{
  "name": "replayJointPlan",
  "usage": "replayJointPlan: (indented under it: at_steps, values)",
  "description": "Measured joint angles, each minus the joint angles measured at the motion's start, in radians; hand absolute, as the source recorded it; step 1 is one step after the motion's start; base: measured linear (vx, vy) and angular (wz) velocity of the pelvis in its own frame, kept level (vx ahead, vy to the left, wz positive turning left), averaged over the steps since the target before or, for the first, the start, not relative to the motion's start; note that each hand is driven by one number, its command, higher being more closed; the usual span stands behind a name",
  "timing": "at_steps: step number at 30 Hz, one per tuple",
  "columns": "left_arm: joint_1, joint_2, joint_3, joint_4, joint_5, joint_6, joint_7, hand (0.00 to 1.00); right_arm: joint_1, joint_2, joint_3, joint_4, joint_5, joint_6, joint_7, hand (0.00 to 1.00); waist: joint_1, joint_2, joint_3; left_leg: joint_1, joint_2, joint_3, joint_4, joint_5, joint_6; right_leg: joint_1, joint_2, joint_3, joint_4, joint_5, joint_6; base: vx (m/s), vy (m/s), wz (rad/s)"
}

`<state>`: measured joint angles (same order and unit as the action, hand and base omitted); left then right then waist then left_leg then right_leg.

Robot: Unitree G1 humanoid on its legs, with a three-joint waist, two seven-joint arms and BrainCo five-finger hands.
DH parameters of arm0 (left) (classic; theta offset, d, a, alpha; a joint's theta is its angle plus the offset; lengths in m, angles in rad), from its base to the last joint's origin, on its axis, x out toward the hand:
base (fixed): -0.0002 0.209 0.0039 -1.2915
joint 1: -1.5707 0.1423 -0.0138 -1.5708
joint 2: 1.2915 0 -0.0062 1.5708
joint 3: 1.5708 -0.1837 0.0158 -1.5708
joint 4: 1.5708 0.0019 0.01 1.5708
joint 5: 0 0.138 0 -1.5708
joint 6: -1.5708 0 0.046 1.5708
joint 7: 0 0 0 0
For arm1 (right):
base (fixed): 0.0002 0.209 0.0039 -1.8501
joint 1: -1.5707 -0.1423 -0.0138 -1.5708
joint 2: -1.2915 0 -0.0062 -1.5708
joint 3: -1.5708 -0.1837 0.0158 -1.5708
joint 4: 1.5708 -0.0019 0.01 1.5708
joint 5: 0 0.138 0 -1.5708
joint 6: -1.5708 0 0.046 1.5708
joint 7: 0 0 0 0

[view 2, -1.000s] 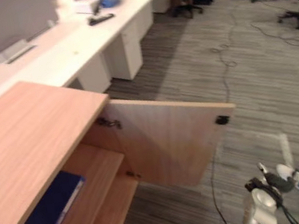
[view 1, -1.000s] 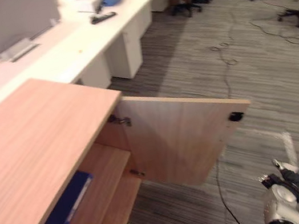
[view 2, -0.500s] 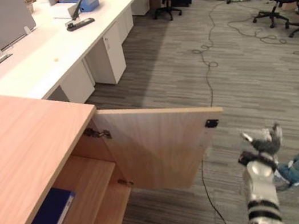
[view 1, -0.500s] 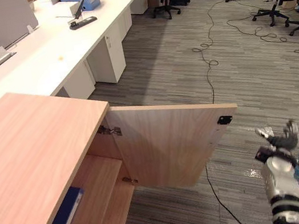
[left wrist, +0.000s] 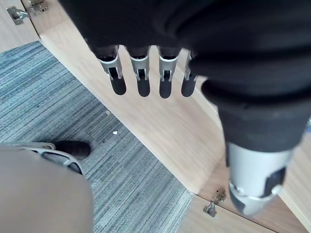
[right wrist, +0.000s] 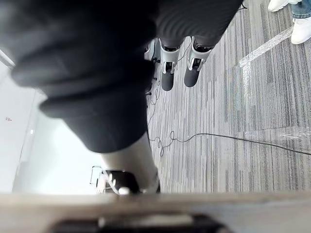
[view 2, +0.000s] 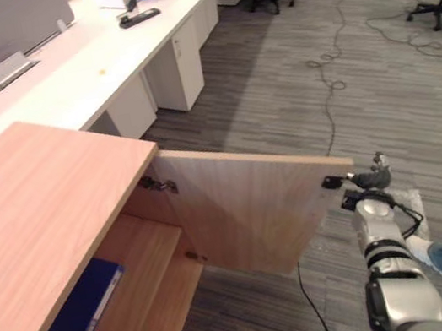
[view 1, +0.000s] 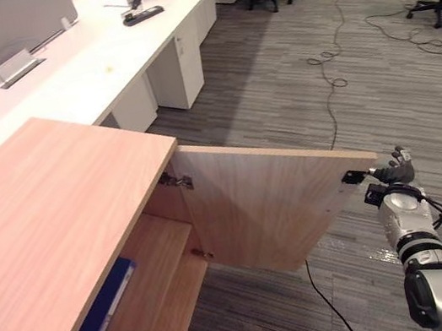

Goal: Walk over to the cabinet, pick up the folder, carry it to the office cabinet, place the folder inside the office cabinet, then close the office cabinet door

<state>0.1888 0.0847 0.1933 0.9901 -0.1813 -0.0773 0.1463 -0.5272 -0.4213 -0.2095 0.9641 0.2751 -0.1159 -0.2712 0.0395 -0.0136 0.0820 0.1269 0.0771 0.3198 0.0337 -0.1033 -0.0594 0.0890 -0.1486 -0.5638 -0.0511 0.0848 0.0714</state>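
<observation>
Starting at the left with the cabinet [view 1: 44, 231]: pale wood-grain laminate, flat-topped, square-edged. Spotting the folder [view 1: 98, 320] inside already, lying flat on the shelf [view 1: 157, 250], set back from its front edge and half tucked under the cabinet's overhang. Blue, stiff-looking cover, thin and rectangular, with a pale strip down the spine. Reading the placing as done, then, and the door-closing as the step in hand.

Catching the left hand [left wrist: 140, 77] low by the cabinet's front, fingers straight in a row, thumb apart, holding nothing.

Moving on to the door [view 1: 271, 208]: same wood-grain board, smooth and rigid. Swung wide open on metal hinges [view 1: 176, 179] at the cabinet's right corner, with a small black catch [view 1: 352, 177] near the top corner of its free edge.

Finding the right hand [view 1: 394, 173] just beside that corner, past the free edge, fingers loosely extended and pinching nothing. Not able to tell whether touching the board or just clear of it.

Guessing at the next move: getting flat fingers onto the outer face near the free edge, then pushing in an arc toward the cabinet. Probably stepping along with it too, given the wide-open swing. Expecting fingertips to slip on that slick laminate, so favouring a broad press over a pinch.

Passing over grey striped carpet [view 1: 374, 61] below it all.
</observation>
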Motion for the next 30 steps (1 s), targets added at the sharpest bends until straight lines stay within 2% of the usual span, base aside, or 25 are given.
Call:
replayJointPlan:
  at_steps: [4,6,10,12,16,18,20,21,22,26,30]
  values:
    - [0.014,0.004,-0.012,0.0,-0.013,-0.001,-0.002,0.0,-0.029,-0.009,0.108,0.077,0.017,0.009,0.116,0.0,0.004,0.006,0.016,-0.004,0.007,-0.003,0.007,0.0,0.0,0.004,0.009,-0.001,-0.015,0.007,-0.005,-0.05,-0.044,0.0]
    - [0.014,0.006,-0.015,0.001,-0.012,-0.001,-0.009,0.0,-0.028,-0.014,0.14,0.092,-0.003,0.018,0.146,0.0,0.003,0.006,0.016,-0.004,0.01,-0.003,0.007,0.002,-0.001,0.005,0.012,0.0,-0.015,0.008,-0.006,-0.05,-0.043,-0.03]
    - [0.016,0.015,-0.038,0.002,-0.01,-0.002,-0.021,0.0,-0.019,-0.09,0.374,0.047,-0.089,0.034,0.199,0.0,-0.003,0.006,0.016,-0.004,0.015,-0.003,0.004,0.006,-0.003,0.005,0.024,0.004,-0.022,0.013,-0.013,-0.06,-0.05,-0.03]
    - [0.023,0.019,-0.04,0.002,-0.001,-0.002,-0.024,0.0,0.016,-0.154,0.552,-0.079,-0.147,0.036,0.253,0.0,-0.009,0.006,0.017,-0.002,0.021,0.003,0.003,0.008,-0.006,0.002,0.035,0.018,-0.031,0.019,-0.017,-0.07,-0.058,-0.15]
    - [0.031,0.027,-0.035,0.008,0.021,-0.002,-0.032,0.0,0.042,-0.225,0.784,-0.294,-0.21,0.034,0.305,0.0,-0.036,0.005,0.016,0.006,0.044,0.025,-0.004,0.014,-0.017,-0.014,0.054,0.055,-0.031,0.019,-0.018,-0.06,-0.071,-0.3]
    - [0.024,0.03,-0.031,0.018,0.036,-0.003,-0.034,0.0,0.042,-0.256,0.892,-0.405,-0.218,0.028,0.361,0.0,-0.04,0.004,0.016,0.011,0.054,0.045,-0.016,0.02,-0.028,-0.027,0.071,0.078,-0.032,0.02,-0.024,-0.06,-0.085,-0.35]
    - [0.002,0.027,-0.016,0.024,0.052,-0.003,-0.035,0.0,0.026,-0.33,1.082,-0.625,-0.218,0.008,0.461,0.0,-0.041,0.004,0.014,-0.004,0.072,0.051,-0.006,0.022,-0.032,-0.041,0.087,0.089,-0.032,0.019,-0.041,-0.05,-0.103,-0.16]
    - [-0.003,0.025,-0.011,0.024,0.054,-0.005,-0.036,0.0,0.014,-0.34,1.136,-0.675,-0.217,0.002,0.493,0.0,-0.039,0.004,0.014,-0.005,0.075,0.05,-0.004,0.023,-0.036,-0.041,0.091,0.088,-0.032,0.018,-0.044,-0.04,-0.101,0.01]
    - [-0.014,0.024,-0.009,0.023,0.054,-0.009,-0.039,0.0,-0.009,-0.34,1.222,-0.757,-0.211,-0.016,0.568,0.0,-0.028,0.004,0.014,-0.006,0.084,0.049,-0.003,0.027,-0.041,-0.041,0.1,0.089,-0.032,0.016,-0.047,-0.02,-0.093,0.07]
    - [-0.029,0.004,0.041,0.032,0.029,-0.018,-0.039,0.0,-0.014,-0.268,1.373,-0.844,-0.138,-0.043,0.756,0.0,0.013,-0.002,-0.014,-0.041,0.092,0.034,0.004,0.031,-0.047,-0.066,0.107,0.085,-0.032,0.015,-0.056,-0.02,-0.053,0.06]
    - [-0.021,-0.005,0.131,0.057,-0.029,-0.018,-0.025,0.0,-0.012,-0.197,1.428,-0.841,-0.145,-0.045,0.81,0.0,0.032,-0.014,-0.025,-0.042,0.083,0.02,0.006,0.034,-0.045,-0.059,0.096,0.082,-0.032,0.016,-0.057,-0.02,0.014,0.11]
